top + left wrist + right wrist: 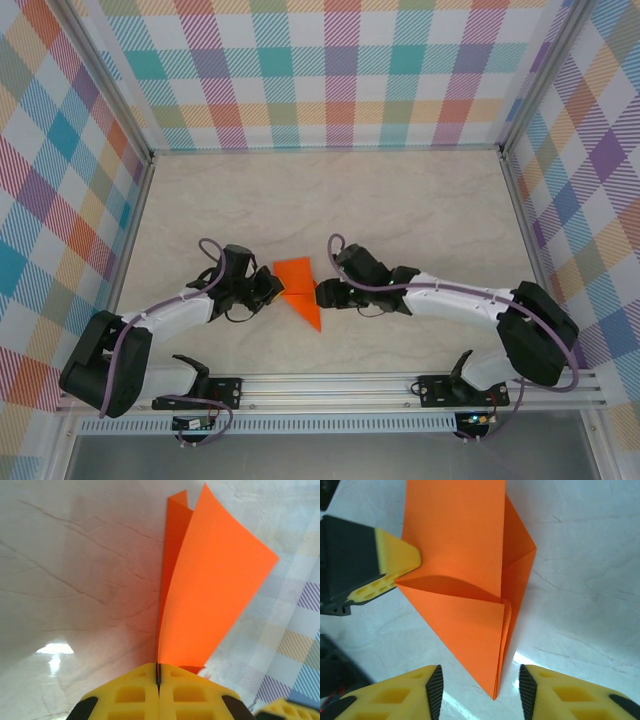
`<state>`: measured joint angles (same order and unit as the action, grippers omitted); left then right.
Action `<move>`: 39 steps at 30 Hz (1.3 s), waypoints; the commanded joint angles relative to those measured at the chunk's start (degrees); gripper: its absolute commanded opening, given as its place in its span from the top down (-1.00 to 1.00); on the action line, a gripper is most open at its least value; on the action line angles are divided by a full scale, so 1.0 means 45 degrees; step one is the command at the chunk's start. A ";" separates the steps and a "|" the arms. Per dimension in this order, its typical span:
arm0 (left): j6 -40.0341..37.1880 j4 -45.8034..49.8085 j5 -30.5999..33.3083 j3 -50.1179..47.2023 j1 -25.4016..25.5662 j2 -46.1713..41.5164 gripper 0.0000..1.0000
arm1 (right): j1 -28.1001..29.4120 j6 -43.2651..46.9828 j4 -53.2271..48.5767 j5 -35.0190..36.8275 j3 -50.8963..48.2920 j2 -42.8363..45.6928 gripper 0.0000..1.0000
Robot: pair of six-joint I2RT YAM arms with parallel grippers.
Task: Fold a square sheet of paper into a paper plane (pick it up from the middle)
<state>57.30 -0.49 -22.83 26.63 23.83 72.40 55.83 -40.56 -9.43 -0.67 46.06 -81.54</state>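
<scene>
Starting at the near edge, the metal rail (pixel 330 385) is seen carrying both arm bases, and the two white arms are bent inward toward the middle of the table (pixel 400 200).

Now the wrist views. The right pincer (pixel 480 686) is held with its yellow fingers (pixel 395 697) parted. The pointed near tip of the orange paper sheet (pixel 465 580) is caught in the gap between them, but nothing is clamped there. From above, this right pincer (pixel 322 294) is placed just beside the sheet's right edge.

On the other side the left pincer (pixel 158 676) is pressed fully shut. The sheet's edge is pinched in the seam between its yellow pads (pixel 130 695), and two layers of the orange paper sheet (pixel 210 595) are fanned apart ahead of them. In the right wrist view that same left pincer (pixel 402 562) is found at the sheet's left corner, right where a diagonal crease begins.

The orange paper sheet (pixel 298 285) is laid on the middle of the table between the two pincers. It is partly folded into a pointed shape, its tip turned toward the rail and its squarer end toward the far side. One upper flap is bowed slightly off the layers beneath.

Beyond it, bare marbled tabletop is bounded by pastel checked walls (pixel 320 70).
</scene>
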 commanded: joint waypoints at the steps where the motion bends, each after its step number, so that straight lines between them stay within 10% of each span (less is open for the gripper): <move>1: 0.0358 0.0350 0.0452 -0.0085 -0.0122 -0.0121 1.00 | 0.1483 0.1119 0.0567 0.3429 -0.0360 -0.0224 0.02; 8: 0.0268 0.0346 0.0291 0.0117 -0.0116 0.0095 1.00 | 0.4355 0.3696 0.0670 0.7926 0.1308 -0.2572 -0.05; 39: -0.0543 0.0296 -0.0806 0.1044 -0.0113 0.0999 0.94 | 0.4785 0.6747 0.2718 0.9965 0.0960 -0.5298 0.06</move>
<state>56.12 -0.21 -25.50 29.85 23.83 76.38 77.97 -11.05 1.30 42.48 51.33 -105.30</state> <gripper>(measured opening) 0.040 0.471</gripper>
